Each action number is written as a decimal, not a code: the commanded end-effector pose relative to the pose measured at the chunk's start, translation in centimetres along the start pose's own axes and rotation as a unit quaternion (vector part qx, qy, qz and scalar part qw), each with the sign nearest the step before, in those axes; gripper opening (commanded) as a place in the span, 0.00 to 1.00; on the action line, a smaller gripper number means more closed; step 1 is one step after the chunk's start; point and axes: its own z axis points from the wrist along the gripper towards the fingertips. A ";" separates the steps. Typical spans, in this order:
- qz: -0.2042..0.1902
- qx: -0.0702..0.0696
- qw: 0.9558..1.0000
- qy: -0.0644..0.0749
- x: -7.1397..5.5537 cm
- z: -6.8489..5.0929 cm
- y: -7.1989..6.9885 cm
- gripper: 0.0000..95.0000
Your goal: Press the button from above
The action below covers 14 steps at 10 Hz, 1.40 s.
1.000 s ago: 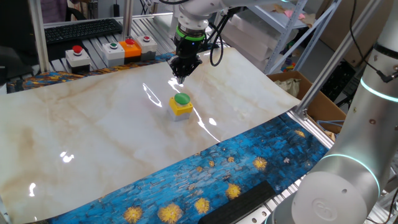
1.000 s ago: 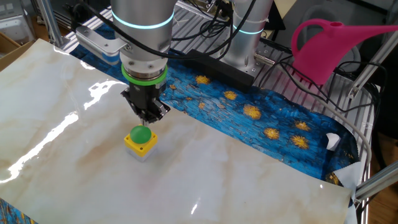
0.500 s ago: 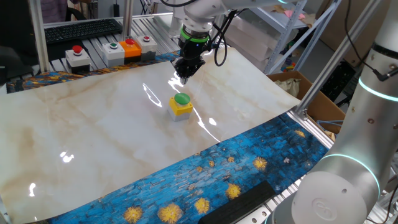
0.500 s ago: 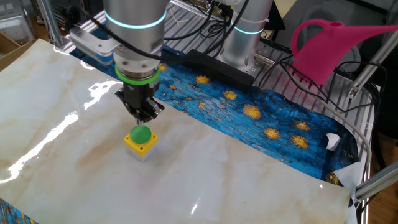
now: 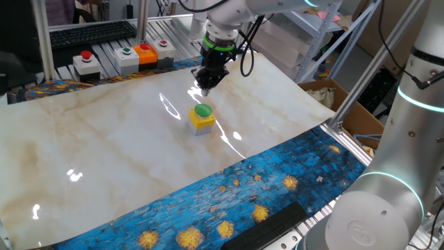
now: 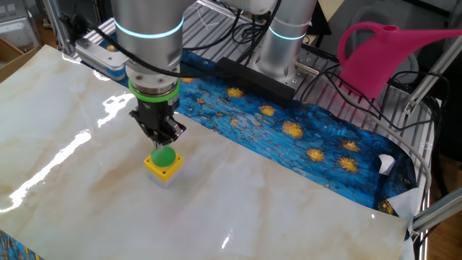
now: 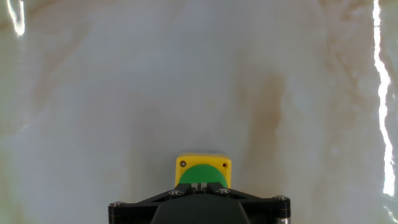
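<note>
The green dome button (image 5: 202, 110) sits on its small yellow box (image 5: 201, 123) on the marble tabletop (image 5: 104, 139). My gripper (image 5: 205, 87) hangs above it, a little to the far side in this view, with its fingers together in a point. In the other fixed view the gripper (image 6: 163, 137) is just above the button (image 6: 162, 156) and apart from it. In the hand view the fingertips (image 7: 199, 185) touch each other and cover the near edge of the button (image 7: 203, 174).
Grey-white boxes with a red button (image 5: 87, 61) and a green one (image 5: 127, 57) and an orange box (image 5: 145, 52) stand at the back. A blue patterned cloth (image 5: 243, 187) borders the marble. A pink watering can (image 6: 375, 54) stands off the table.
The gripper has shifted a little sideways above the button, at about the same height. The button box has not moved.
</note>
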 end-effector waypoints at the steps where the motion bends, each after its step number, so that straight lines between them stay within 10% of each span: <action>1: 0.001 0.000 1.000 -0.003 0.1 0.5 0.0 0.00; 14: -0.004 -0.010 1.000 -0.011 0.3 5.0 -0.2 0.00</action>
